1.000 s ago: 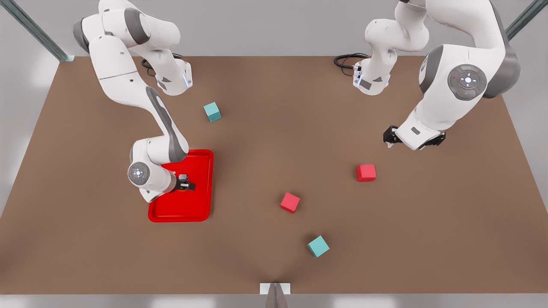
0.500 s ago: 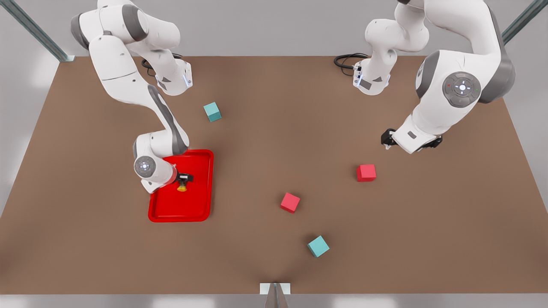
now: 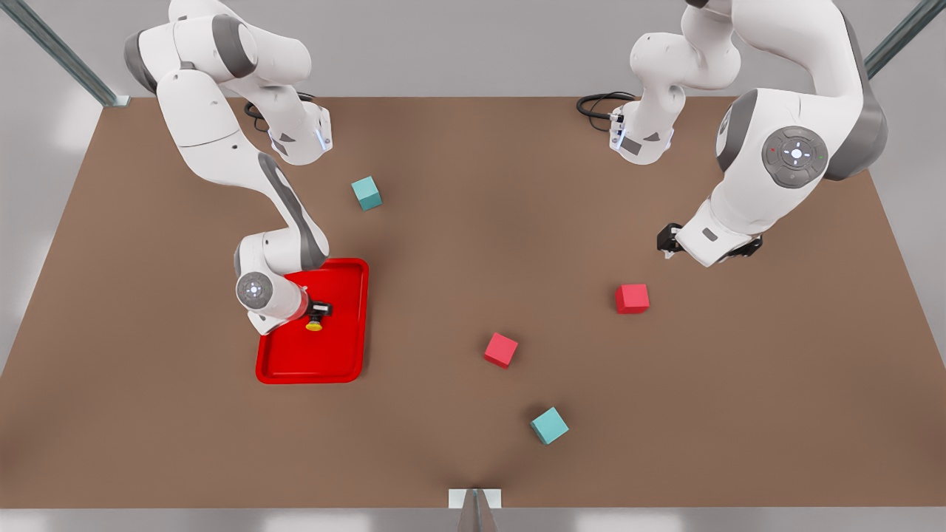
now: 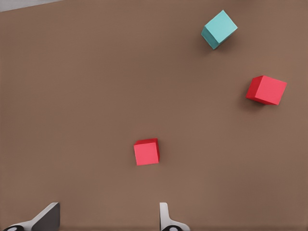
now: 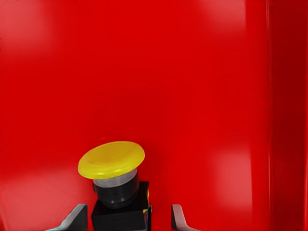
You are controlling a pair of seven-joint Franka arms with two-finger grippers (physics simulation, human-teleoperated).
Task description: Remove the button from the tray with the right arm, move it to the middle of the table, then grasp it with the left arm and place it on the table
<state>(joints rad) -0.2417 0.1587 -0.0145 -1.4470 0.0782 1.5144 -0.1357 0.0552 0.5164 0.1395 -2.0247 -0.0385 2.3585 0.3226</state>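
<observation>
Brown table [image 3: 473, 244] with a tray and four cubes

Flat, matte, rectangular; red tray [image 3: 347, 369] lying toward the front view's left, long sides running front to back; teal cube [image 3: 366, 193] just behind the tray, apart from it; red cube [image 3: 500, 349] near the middle, a second red cube [image 3: 632, 298] farther toward the front view's right, well apart from the first; another teal cube [image 3: 549, 425] nearer the front edge, below and between the two red ones; two white arm bases [image 3: 299, 137] bolted along the back edge, black cables coiled beside each
</observation>
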